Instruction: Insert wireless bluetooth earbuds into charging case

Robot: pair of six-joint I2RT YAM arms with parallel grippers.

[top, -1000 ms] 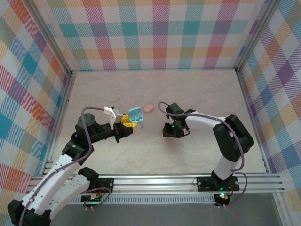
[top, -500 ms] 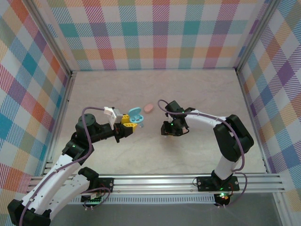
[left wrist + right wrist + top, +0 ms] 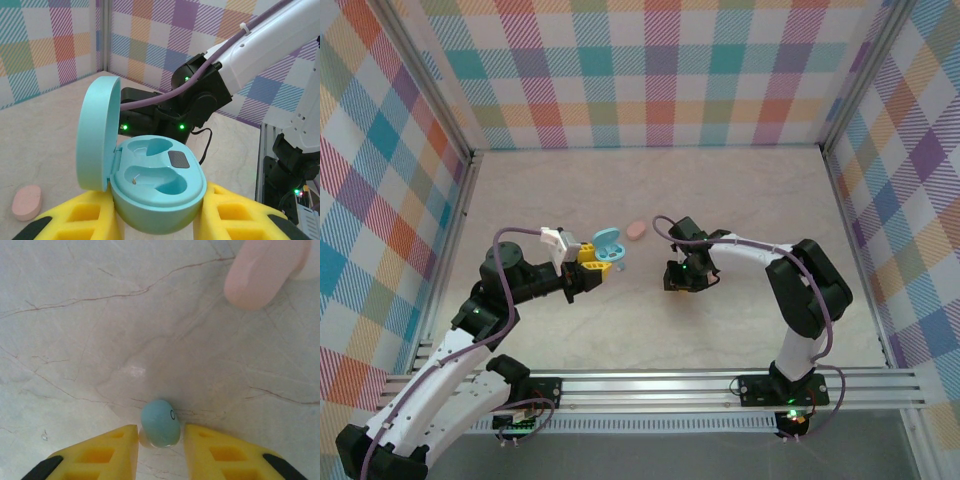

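— What's the left side doing?

— The left gripper [image 3: 159, 221] has its yellow fingers [image 3: 82, 220] clamped on the base of the light-blue charging case [image 3: 165, 182], one on each flank. The lid [image 3: 97, 135] stands swung open and both sockets face up, empty. I'd say it is held like that to offer a steady target off the table [image 3: 740, 200].

— And the arm itself?

— The left arm [image 3: 510, 275] rises from its base at the near left, then runs high and nearly level towards the middle, wrist pointing right.

— Anything between the two arms?

— A pink case [image 3: 637, 230], closed, lying flat just beyond the blue one. Nothing touches it.

— Now the right.

— The right arm [image 3: 810, 290] climbs from its base, bends at the elbow far right and doubles back left, with the wrist tipped down so the right gripper [image 3: 161, 436] points at the tabletop. That pose suits a pick from above.

— What does it have?

— A light-blue earbud [image 3: 160, 422] sits on the marble between the fingertips [image 3: 125, 440]. The jaws are drawn in close on both sides — barely wider than the bud — but whether the pads actually pinch it I cannot tell.

— So how far along?

— Early, by my reading: no bud is seated, and this one needs to be gripped, lifted and carried left to the open case. It is small and rounded, so it could roll out of a loose pinch.
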